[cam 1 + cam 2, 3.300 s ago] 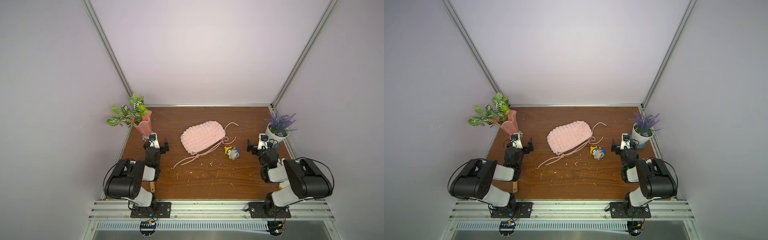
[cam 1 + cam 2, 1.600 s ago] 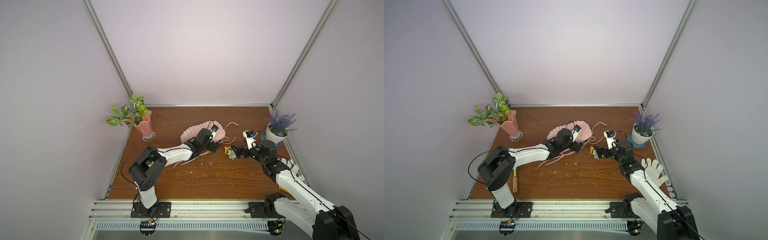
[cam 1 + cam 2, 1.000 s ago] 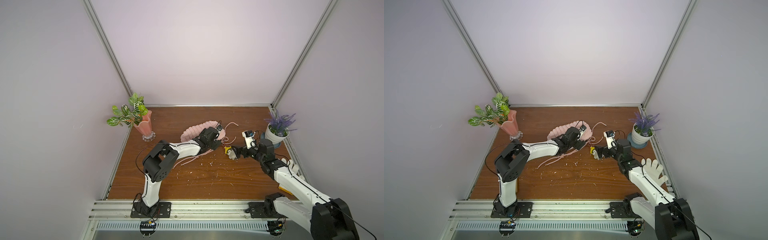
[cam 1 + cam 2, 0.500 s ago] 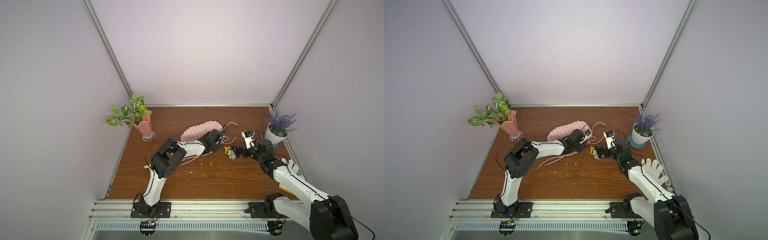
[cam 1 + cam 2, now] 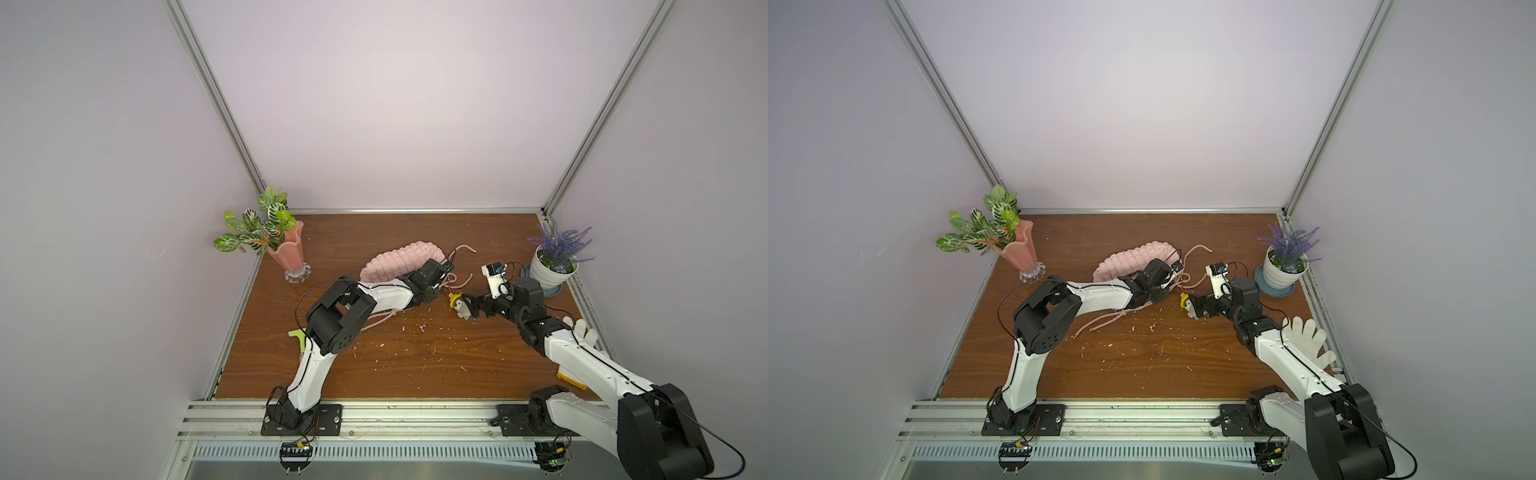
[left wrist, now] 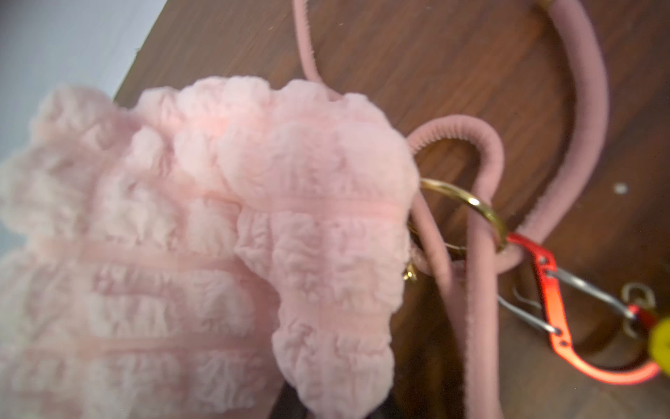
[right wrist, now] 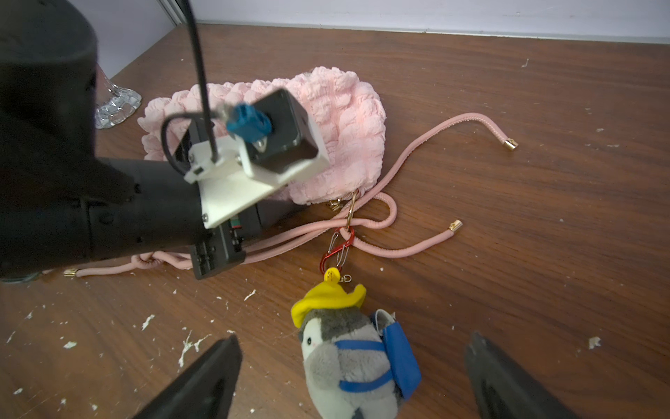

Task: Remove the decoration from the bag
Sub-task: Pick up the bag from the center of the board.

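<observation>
The left gripper point(image 5: 439, 274) looks clenched on the bag point(image 7: 344, 109). The right gripper point(image 7: 353, 339) stands released, the decoration point(image 7: 348, 359) lying between its jaws. The red clip point(image 6: 551, 301) beyond them is hooked on the gold ring point(image 6: 471, 200): a straight pull could drag the bag loose or tear the decoration.

pale lilac walls point(image 5: 374, 104), wooden tabletop point(image 5: 415, 374)

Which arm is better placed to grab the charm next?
Right. The right end effector is open, with a jaw on either side of the charm. The left end effector is at the bag instead.
</observation>
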